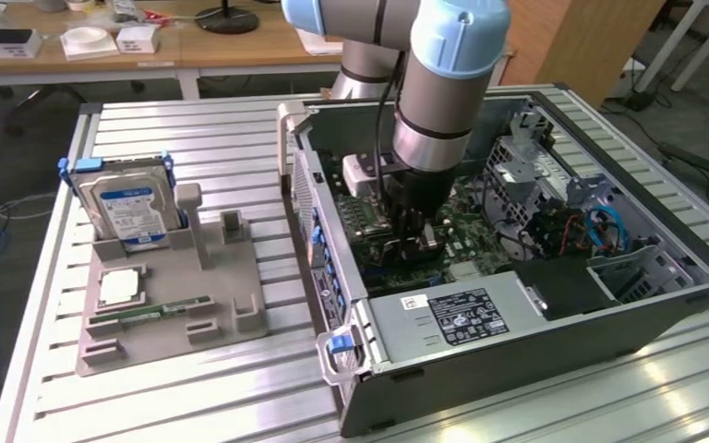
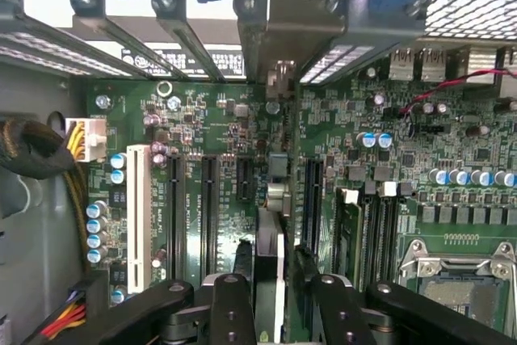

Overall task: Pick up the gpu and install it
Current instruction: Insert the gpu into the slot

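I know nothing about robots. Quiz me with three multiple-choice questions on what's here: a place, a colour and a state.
1. The gripper is: A raised to the ceiling; B inside the computer case; C on the floor.
2. The hard drive label is: A red; B yellow; C blue and white.
3. The case is: A open-sided; B closed; C wrapped.

Answers: B, the arm reaches down over the motherboard; C, the label shows those colours; A, its insides are exposed.
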Robot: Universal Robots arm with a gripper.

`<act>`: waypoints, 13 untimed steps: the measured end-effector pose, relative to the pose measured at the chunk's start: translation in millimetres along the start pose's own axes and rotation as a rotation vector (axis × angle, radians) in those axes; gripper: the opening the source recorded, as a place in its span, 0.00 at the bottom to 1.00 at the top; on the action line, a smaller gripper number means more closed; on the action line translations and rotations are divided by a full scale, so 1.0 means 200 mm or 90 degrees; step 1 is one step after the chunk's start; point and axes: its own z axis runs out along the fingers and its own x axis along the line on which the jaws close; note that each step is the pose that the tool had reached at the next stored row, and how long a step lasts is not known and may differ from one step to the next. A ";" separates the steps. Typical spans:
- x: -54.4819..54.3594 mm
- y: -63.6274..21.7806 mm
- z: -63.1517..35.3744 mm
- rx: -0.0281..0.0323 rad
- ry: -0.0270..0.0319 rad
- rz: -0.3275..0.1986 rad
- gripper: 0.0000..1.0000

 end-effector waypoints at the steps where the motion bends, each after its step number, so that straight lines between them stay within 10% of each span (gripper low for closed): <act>1: 0.00 0.000 0.000 0.0001 -0.0001 0.000 0.34; 13: 0.00 -0.002 -0.049 0.0004 0.0000 0.000 0.34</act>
